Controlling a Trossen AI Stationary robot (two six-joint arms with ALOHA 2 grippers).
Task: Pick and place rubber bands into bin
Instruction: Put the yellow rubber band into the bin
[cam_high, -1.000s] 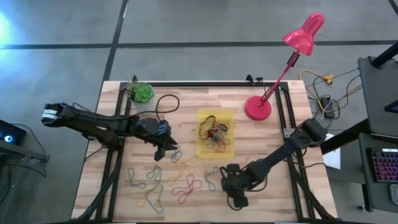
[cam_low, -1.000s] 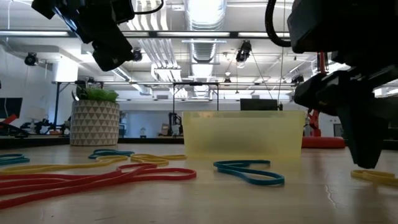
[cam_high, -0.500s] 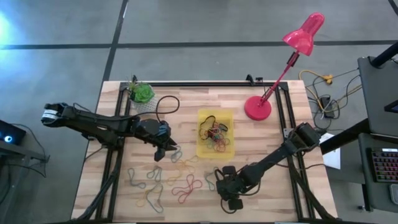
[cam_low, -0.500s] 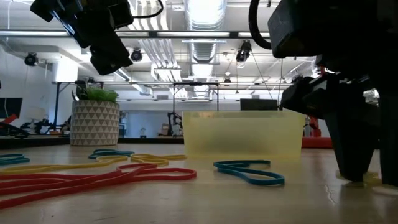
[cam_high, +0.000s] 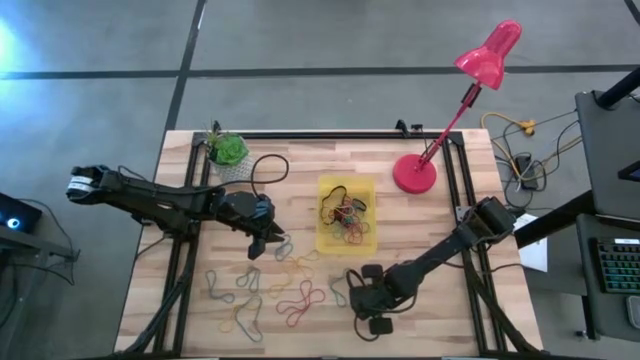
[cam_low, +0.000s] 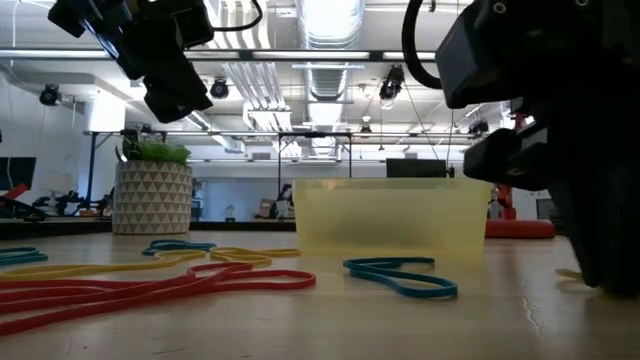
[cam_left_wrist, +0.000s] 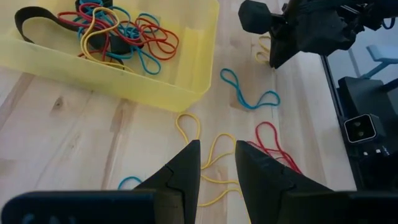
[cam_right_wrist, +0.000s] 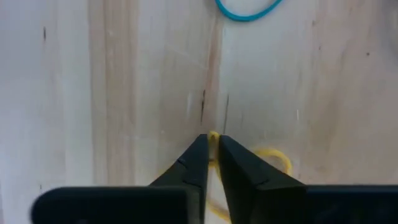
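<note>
A: Yellow rubber sits pinched between the tips of the right claw (cam_right_wrist: 212, 147). The jaws are closed on one yellow band (cam_right_wrist: 273, 155) and pressed down at the counter (cam_right_wrist: 124, 74), with the rest of that loop lying flat beside the tips. Status?

B: Grasp made, lift not yet made, judging by the band still lying on the wood. In the high view the right claw (cam_high: 368, 306) stands near the front edge, just in front of the bin (cam_high: 347, 246) and a little to its right.

A: Left side?

B: The left claw (cam_high: 262, 240) hangs above the counter to the left of the bin, jaws a narrow gap apart and holding nothing.

A: Progress overall?

B: Partial. The bin holds a tangle of red, blue, yellow and black bands (cam_left_wrist: 118, 34). Left to do: a blue band (cam_left_wrist: 249, 96) just beside the bin, plus the loose rubber bands (cam_high: 270, 295), red, yellow and blue, scattered in front of the left claw. By my estimate roughly half the work remains.
</note>
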